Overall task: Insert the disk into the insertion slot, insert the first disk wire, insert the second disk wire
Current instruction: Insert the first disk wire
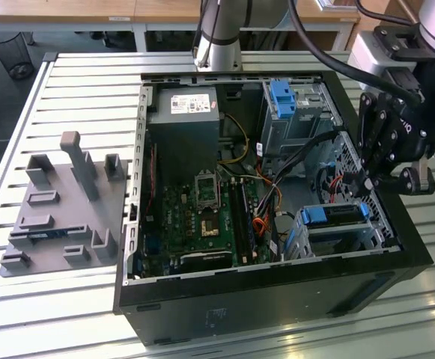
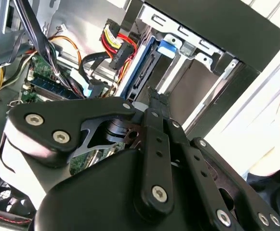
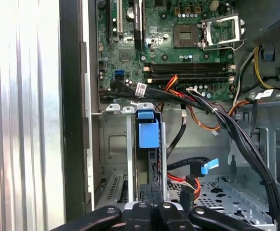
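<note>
Gripper (image 1: 361,182) is hovering over the computer case (image 1: 277,299) at its near corner on the exterior view's right, fingers drawn together, just above the disk (image 1: 335,215). Disk is sitting inside the insertion slot (image 1: 352,238), its blue carrier end facing the gripper in the first wrist view. Black cable with a blue connector (image 3: 205,167) is lying beside the slot, apart from the disk.

My count, by the computer case (image 1: 277,299)
Inside it: one motherboard (image 1: 202,217), one power supply (image 1: 183,112), one insertion slot (image 1: 299,239), one taller cage (image 1: 307,112), one disk (image 1: 335,215), one blue bracket (image 1: 281,97); beside it, one grey fixture plate (image 1: 60,217).
</note>
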### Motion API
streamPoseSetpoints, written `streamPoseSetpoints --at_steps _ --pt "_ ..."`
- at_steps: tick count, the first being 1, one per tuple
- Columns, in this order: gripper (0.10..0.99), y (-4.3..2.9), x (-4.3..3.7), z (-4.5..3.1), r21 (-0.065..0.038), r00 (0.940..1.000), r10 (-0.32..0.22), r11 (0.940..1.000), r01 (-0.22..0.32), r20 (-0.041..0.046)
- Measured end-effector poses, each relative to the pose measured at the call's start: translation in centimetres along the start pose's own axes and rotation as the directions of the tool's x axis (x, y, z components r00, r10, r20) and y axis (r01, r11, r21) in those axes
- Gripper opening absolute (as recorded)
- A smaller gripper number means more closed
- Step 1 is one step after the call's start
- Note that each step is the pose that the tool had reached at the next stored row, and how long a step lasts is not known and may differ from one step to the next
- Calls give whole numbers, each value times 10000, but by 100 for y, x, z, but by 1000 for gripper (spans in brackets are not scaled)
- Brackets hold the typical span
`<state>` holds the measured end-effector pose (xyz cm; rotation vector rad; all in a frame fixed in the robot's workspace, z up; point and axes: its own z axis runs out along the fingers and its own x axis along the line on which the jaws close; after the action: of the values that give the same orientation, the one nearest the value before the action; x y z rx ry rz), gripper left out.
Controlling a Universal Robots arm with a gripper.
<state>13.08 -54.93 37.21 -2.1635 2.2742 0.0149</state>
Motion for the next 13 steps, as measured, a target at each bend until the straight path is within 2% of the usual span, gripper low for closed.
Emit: streamPoseSetpoints --at_steps 13 --pt "106 -9 -56 36 7 9954 954 9954 -954 3"
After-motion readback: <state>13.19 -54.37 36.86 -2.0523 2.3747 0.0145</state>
